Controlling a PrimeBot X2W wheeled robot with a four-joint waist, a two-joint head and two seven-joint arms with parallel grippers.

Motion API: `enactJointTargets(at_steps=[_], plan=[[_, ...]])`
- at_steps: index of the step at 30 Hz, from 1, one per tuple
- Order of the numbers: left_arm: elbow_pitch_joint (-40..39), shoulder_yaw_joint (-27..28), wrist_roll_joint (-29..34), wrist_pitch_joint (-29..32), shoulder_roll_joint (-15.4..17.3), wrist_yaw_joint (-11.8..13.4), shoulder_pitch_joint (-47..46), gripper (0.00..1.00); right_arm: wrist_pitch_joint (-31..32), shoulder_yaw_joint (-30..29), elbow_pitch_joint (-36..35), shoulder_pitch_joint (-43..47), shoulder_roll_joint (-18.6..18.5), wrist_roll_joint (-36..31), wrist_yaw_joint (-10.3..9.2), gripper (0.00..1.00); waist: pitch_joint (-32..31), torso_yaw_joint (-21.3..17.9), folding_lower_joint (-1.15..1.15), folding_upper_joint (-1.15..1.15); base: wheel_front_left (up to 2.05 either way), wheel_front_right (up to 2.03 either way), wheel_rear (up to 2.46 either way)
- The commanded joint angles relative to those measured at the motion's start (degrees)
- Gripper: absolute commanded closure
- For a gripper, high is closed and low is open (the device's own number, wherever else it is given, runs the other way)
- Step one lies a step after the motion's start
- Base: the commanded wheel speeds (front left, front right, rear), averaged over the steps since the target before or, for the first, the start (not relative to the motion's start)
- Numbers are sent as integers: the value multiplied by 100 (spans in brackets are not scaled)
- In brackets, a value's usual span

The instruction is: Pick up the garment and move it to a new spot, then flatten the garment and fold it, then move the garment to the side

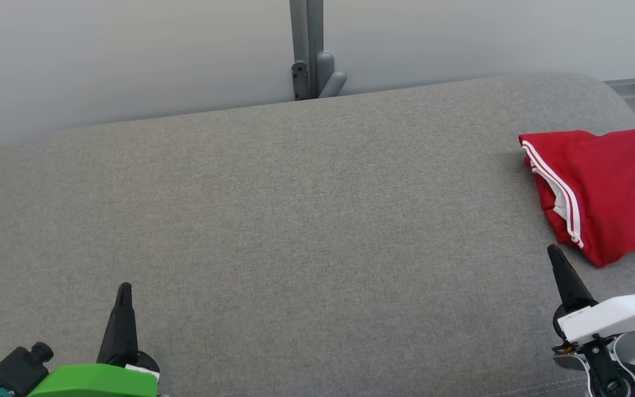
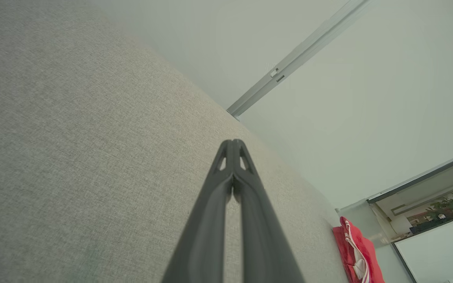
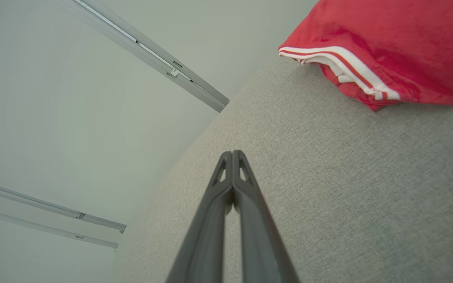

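Left end effector (image 1: pixel 124 288) and right end effector (image 1: pixel 553 251) — both pinched closed, holding nothing — hover over the grey fabric surface (image 1: pixel 295 220). One folded red garment (image 1: pixel 604 187) lies at its right end, near the right one.

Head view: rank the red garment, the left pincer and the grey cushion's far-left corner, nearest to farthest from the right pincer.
1. red garment, just ahead of the right pincer, to its right.
2. left pincer, across at the near left.
3. cushion's far-left corner, beyond the left pincer.
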Motion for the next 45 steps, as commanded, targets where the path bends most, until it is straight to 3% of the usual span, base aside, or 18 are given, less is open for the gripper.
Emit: enactJointTargets(at_steps=[1, 45], plan=[[-34, 56, -179, 21, -12, -55, 35, 100, 51, -58, -33, -81, -11, 161, 3, 100, -2, 5, 0, 0, 0, 0, 0], [111, 359, -2280, 142, -538, -638, 127, 100, 901, -645, 271, -115, 276, 2503, 2, 100, -46, 181, 0, 0, 0, 0, 0]])
